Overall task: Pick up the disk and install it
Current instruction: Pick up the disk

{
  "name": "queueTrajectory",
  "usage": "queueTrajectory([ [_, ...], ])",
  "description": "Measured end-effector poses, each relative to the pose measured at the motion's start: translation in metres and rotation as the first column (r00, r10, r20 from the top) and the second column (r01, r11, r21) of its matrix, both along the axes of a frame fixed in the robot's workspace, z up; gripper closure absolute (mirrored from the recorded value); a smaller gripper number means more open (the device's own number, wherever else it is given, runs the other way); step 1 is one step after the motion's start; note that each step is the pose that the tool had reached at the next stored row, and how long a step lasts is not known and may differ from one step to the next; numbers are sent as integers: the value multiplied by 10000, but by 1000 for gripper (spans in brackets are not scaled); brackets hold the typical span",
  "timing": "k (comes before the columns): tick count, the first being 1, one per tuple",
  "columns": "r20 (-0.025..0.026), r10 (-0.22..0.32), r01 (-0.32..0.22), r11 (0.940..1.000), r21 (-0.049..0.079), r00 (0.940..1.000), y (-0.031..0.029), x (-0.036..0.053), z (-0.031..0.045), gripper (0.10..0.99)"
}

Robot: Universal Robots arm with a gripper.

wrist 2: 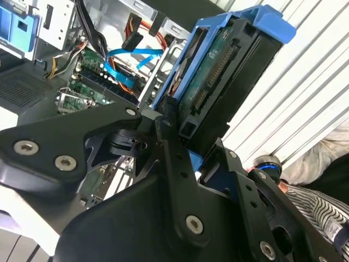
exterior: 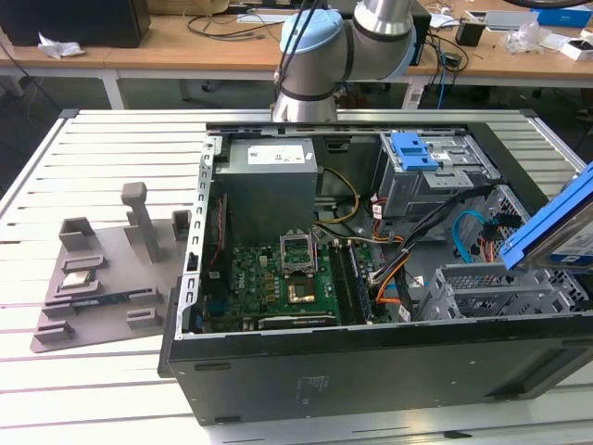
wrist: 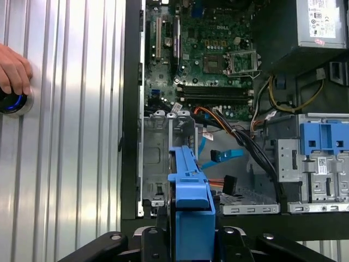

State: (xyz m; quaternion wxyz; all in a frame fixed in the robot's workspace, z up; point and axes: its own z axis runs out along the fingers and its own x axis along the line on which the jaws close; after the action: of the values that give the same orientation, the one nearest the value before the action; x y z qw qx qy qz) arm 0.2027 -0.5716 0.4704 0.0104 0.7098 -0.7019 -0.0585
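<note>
The ribbed silver table (exterior: 93,148) lay under everything. Well away from the gripper, at the exterior view's left, a grey tray (exterior: 102,269) of little holders sat on it. Next came the open computer case (exterior: 371,371), just below the gripper. Far behind, a wooden bench (exterior: 167,51) held wires. The gripper (wrist 2: 191,150) was clamped tight on the disk (wrist 2: 218,76), which hung tilted in the air above the case's metal drive cage (wrist: 158,158). Off to one side of the gripper, a person's hand (wrist: 13,68) rested on a round blue-lit button (wrist: 11,102) on the table.
</note>
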Motion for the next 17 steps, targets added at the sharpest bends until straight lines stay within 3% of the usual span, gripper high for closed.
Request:
queueTrajectory([
  [3,-1,-1,1,10000,-1,10000,0,-127,-14,722],
  [7,0,0,0,10000,0,10000,0,-198,-38,722],
  [11,10,-1,1,10000,0,10000,1,-352,-39,722],
  [17,11,-1,1,10000,1,10000,5,-464,-47,722],
])
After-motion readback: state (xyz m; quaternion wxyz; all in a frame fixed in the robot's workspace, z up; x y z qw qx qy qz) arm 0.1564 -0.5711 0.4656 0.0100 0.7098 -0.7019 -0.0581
